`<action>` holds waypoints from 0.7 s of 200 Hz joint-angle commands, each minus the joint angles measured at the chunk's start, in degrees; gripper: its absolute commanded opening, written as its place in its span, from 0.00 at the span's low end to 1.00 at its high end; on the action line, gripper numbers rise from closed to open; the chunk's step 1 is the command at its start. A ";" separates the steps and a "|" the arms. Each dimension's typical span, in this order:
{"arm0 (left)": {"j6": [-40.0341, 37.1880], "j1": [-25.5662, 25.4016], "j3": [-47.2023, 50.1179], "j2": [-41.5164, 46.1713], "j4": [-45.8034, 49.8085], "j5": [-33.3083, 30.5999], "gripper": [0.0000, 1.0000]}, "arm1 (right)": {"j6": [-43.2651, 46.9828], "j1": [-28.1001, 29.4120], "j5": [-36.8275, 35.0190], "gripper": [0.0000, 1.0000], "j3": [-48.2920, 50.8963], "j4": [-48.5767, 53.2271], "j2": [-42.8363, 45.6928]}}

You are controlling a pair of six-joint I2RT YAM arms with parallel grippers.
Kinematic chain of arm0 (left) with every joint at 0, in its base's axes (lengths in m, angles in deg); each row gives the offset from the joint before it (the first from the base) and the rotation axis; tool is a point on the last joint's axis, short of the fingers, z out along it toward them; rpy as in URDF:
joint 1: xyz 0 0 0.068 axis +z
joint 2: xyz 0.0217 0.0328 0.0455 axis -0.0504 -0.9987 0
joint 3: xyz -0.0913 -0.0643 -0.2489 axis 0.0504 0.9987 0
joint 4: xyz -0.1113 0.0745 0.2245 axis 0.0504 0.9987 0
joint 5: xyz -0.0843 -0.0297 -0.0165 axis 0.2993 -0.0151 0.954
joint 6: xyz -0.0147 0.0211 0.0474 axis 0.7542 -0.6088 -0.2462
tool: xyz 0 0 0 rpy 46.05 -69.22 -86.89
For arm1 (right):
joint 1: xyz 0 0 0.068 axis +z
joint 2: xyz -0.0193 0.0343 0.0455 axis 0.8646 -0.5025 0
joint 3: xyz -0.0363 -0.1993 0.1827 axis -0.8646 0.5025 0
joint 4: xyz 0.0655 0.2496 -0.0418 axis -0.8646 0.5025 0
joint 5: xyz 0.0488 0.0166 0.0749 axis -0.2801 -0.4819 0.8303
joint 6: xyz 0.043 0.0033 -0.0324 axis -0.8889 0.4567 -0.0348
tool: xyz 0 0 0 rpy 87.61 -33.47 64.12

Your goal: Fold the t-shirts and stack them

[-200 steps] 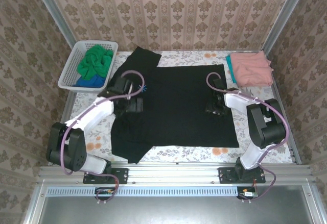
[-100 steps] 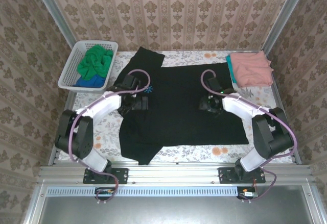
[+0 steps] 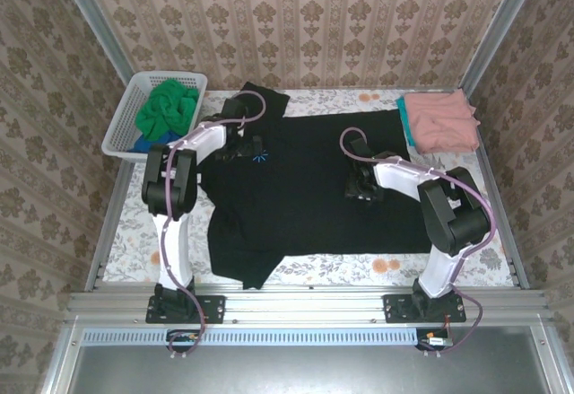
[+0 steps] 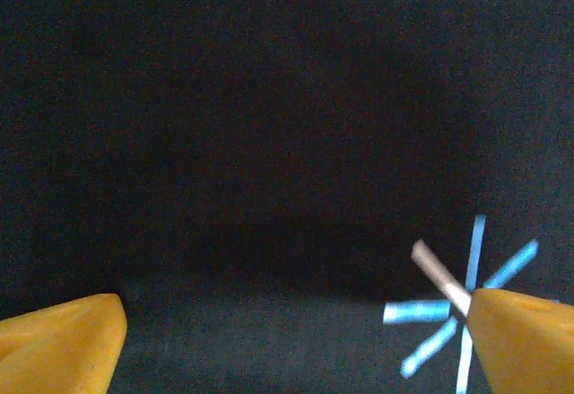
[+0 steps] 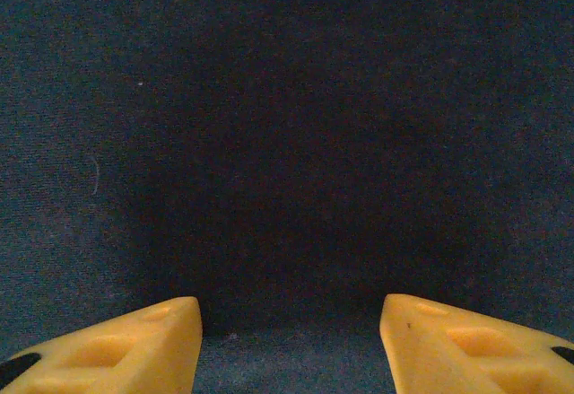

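Note:
A black t-shirt (image 3: 305, 201) lies spread flat over the middle of the table. My left gripper (image 3: 244, 147) hovers low over its far left part, beside a small blue star print (image 3: 260, 155). In the left wrist view its yellow fingertips (image 4: 58, 345) stand wide apart over black cloth (image 4: 269, 125), the left gripper (image 4: 296, 345) open, with the star print (image 4: 466, 309) by the right finger. My right gripper (image 3: 359, 181) sits over the shirt's right half. It is open (image 5: 291, 345) too, with flat black cloth (image 5: 287, 143) between the fingers (image 5: 475, 340). A salmon pink tee (image 3: 441, 120) lies folded on a teal one (image 3: 404, 120) at the far right.
A white lattice basket (image 3: 121, 120) at the far left corner holds a green tee (image 3: 168, 107) on top of a blue one (image 3: 152, 145). Patterned walls close in the table on three sides. The floral tablecloth (image 3: 143, 223) shows at the left and near edges.
The left gripper has moved away and to the right, up to the star print. The right gripper has moved left towards the shirt's middle. The black shirt has shifted slightly to the right.

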 commanded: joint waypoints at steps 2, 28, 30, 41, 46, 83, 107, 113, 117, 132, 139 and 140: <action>-1.54 0.32 -4.50 -6.79 3.86 3.21 1.00 | 3.52 -0.97 -3.75 0.58 -0.26 4.11 2.34; -1.94 1.03 -11.16 -11.02 6.17 4.25 1.00 | 13.35 8.26 -1.03 0.62 3.73 -5.80 12.30; -1.95 1.03 -11.42 -11.12 6.30 4.33 1.00 | 14.23 9.72 -0.71 0.63 4.04 -6.89 12.91; -2.21 1.30 -12.73 -11.85 5.97 4.83 1.00 | 19.10 17.56 0.50 0.68 4.86 -11.67 15.09; -2.30 1.46 -13.47 -12.28 5.82 5.16 1.00 | 20.58 20.91 1.53 0.69 4.76 -13.56 15.12; -3.07 1.83 -19.99 -15.01 7.86 6.65 1.00 | 26.21 37.38 8.13 0.65 -0.71 -20.47 5.87; -3.36 2.42 -21.48 -16.14 6.16 9.41 1.00 | 27.77 42.72 11.42 0.64 -1.36 -26.27 1.88; -3.36 2.53 -22.61 -16.73 6.96 9.78 1.00 | 28.14 43.78 12.29 0.64 -1.47 -27.36 1.02; -3.49 2.55 -23.52 -17.19 7.58 9.83 1.00 | 28.48 44.38 12.82 0.64 -1.91 -27.50 0.41; -3.71 2.53 -24.83 -17.82 8.58 10.17 1.00 | 29.89 47.06 12.30 0.65 -3.06 -27.10 -1.44; -3.73 2.53 -24.50 -17.60 8.27 10.27 1.00 | 30.65 48.12 11.32 0.66 -3.33 -27.36 -2.13; -3.72 2.53 -24.44 -17.54 8.23 10.27 1.00 | 30.79 48.24 11.23 0.66 -3.40 -27.41 -2.20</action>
